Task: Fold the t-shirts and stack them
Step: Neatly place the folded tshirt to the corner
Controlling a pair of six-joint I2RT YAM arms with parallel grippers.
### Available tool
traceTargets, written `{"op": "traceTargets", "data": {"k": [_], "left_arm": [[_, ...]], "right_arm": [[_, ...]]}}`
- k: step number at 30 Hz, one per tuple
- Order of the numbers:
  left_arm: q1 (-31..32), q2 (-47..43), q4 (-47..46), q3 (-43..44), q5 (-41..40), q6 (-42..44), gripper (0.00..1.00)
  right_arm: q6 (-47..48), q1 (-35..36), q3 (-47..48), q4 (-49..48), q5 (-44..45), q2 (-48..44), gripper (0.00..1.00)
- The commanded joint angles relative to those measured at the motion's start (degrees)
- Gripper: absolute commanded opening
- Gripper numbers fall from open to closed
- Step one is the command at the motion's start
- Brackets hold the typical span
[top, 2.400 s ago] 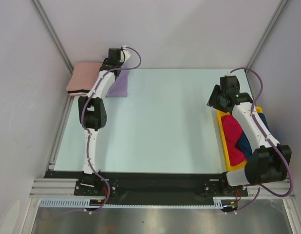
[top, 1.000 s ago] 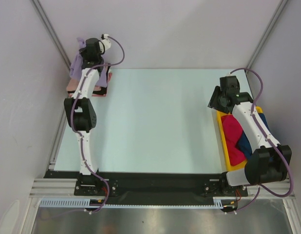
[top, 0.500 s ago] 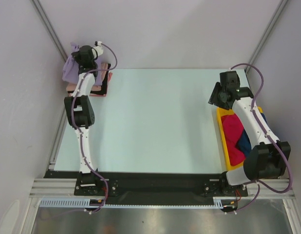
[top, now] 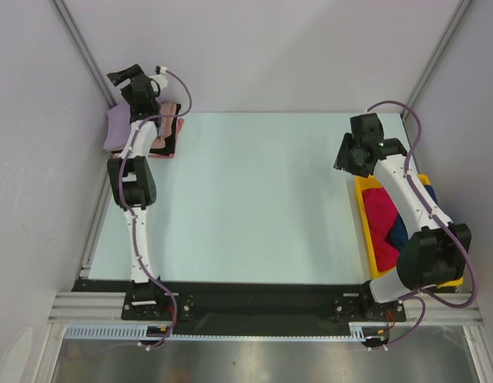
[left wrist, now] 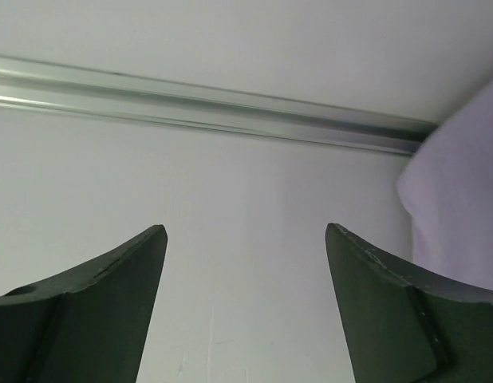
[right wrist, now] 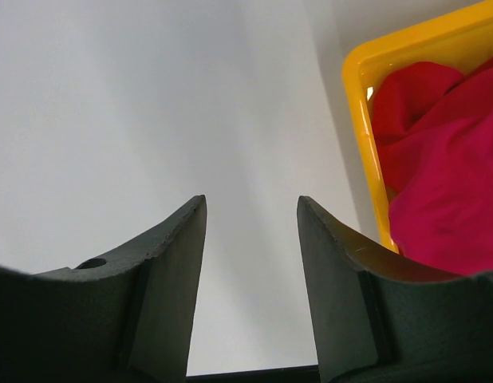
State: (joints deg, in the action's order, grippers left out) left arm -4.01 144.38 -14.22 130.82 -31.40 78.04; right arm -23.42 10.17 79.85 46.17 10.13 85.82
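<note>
1. The left arm reaches to the far left corner of the surface [top: 254, 199]. Its left gripper [top: 119, 77] hangs above the corner with the fingers spread wide and nothing between them.
2. In the left wrist view, the left gripper [left wrist: 242, 235] shows only pale wall and a metal rail [left wrist: 207, 104] in the gap. It holds no cloth.
3. The lavender t-shirt [top: 116, 128] lies at that far left corner, below the gripper and just left of the arm. Its edge shows at the right of the left wrist view [left wrist: 462, 215], apart from the fingers.
4. The salmon pink t-shirt [top: 176, 128] lies folded on the right side of the arm. The arm hides where the two shirts meet, so I cannot tell how far they overlap.
5. The right gripper [top: 342, 163] hovers over the far right of the surface, beside the far end of the yellow bin [top: 362, 215]. Its fingers are parted and empty [right wrist: 250, 203].
6. The red t-shirt [top: 380, 215] lies crumpled in the bin, with the dark blue t-shirt [top: 402, 231] next to it on the side away from the middle of the surface. In the right wrist view, the red cloth [right wrist: 446, 183] fills the bin's corner [right wrist: 366, 104].
</note>
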Motion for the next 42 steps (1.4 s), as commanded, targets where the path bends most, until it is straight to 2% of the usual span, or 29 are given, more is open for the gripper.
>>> {"op": "traceTargets", "data": {"k": [1, 2, 3, 6, 9, 14, 16, 19, 21, 26, 33, 40, 42], "left_arm": [[0.9, -6.3, 10.4, 2.8, 2.0, -11.9, 0.85], [1.1, -8.0, 15.7, 2.5, 4.6, -16.6, 0.82], [1.3, -10.1, 23.2, 0.3, 10.6, -24.7, 0.77], [2.7, -19.2, 33.6, -6.4, 21.7, -34.5, 0.72], [3.6, -21.8, 41.3, -9.8, 27.1, -40.0, 0.73], [3.4, -19.0, 46.6, -9.3, 24.0, -44.1, 0.72], [2.9, -17.7, 49.5, -8.2, 26.4, -45.7, 0.73], [3.6, -17.5, 50.3, -10.3, 29.6, -44.7, 0.79], [5.6, -16.7, 47.5, -12.4, 27.5, -43.0, 0.79], [5.9, -13.2, 45.3, -9.7, 20.3, -42.2, 0.67], [5.8, -10.7, 42.1, -11.0, 14.4, -39.3, 0.61], [5.9, -13.9, 40.2, -12.9, 16.2, -40.2, 0.54], [5.9, -15.1, 39.7, -13.8, 16.4, -40.2, 0.49]], "right_arm": [[0.4, 0.3, 2.0, 0.1, 0.8, 0.0, 0.54], [0.4, 0.5, 2.0, 0.1, 0.7, 0.0, 0.54], [0.2, 0.5, 1.9, 0.1, 0.7, -0.1, 0.54], [-0.4, 1.0, 0.6, -0.9, 0.2, -0.9, 0.54], [-0.9, 1.9, -1.6, -2.9, 0.1, -2.6, 0.54], [-1.3, 2.0, -7.0, -5.2, -0.6, -5.4, 0.55], [-1.0, 2.0, -8.1, -5.5, 0.1, -6.6, 0.54], [-0.5, 1.9, -10.0, -5.7, 1.0, -7.5, 0.55], [-0.4, 1.8, -10.9, -5.8, 1.0, -7.7, 0.55], [-0.1, 1.4, -10.9, -6.3, 0.7, -7.2, 0.55], [0.0, 1.1, -9.6, -6.7, 0.1, -5.8, 0.55], [0.0, 1.1, -8.2, -6.8, -0.8, -4.0, 0.55], [0.0, 1.2, -8.0, -6.8, -1.1, -3.7, 0.55]]}}
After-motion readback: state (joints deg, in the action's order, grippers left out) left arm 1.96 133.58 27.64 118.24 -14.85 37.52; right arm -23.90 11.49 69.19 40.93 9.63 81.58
